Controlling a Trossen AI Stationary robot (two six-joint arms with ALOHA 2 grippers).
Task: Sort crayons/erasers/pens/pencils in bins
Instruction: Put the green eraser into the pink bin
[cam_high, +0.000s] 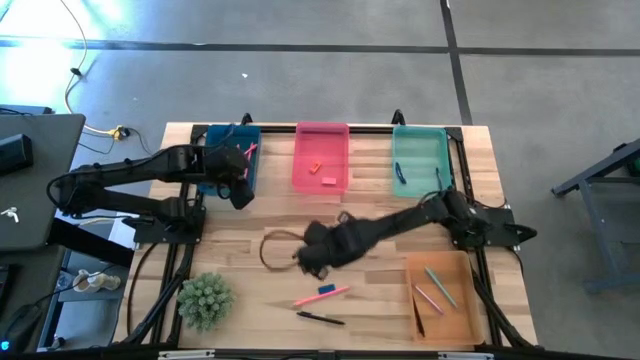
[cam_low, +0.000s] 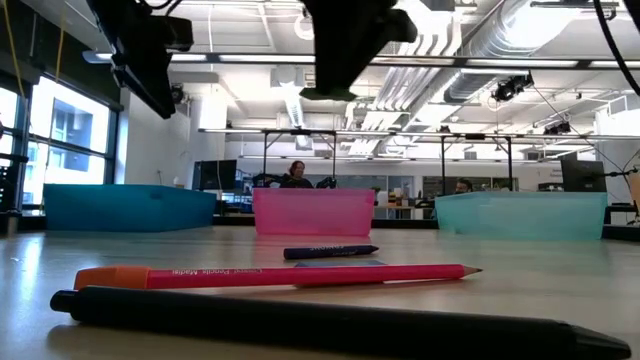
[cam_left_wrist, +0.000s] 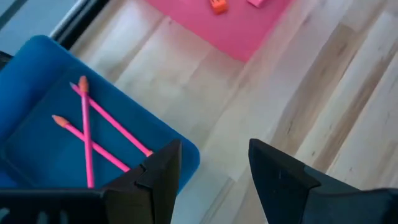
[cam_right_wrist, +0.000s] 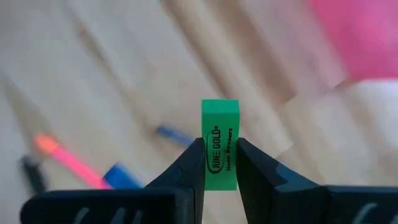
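Green eraser (cam_right_wrist: 219, 144) is clamped upright between the right gripper (cam_right_wrist: 220, 163) fingers, held above mid-table. Pink bin (cam_high: 321, 158), already holding two erasers, lies just beyond, toward the table's far edge. Left gripper (cam_left_wrist: 212, 163) is parted, empty, beside blue bin (cam_left_wrist: 37, 118)

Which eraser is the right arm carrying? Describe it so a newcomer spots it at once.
Start at the pink bin at the middle of the table's far edge, then come toward the table's centre to the right gripper. Clamped upright between its fingers is the green eraser, off the table. It is the only green block, with black lettering; the two erasers in the pink bin are orange and pink.
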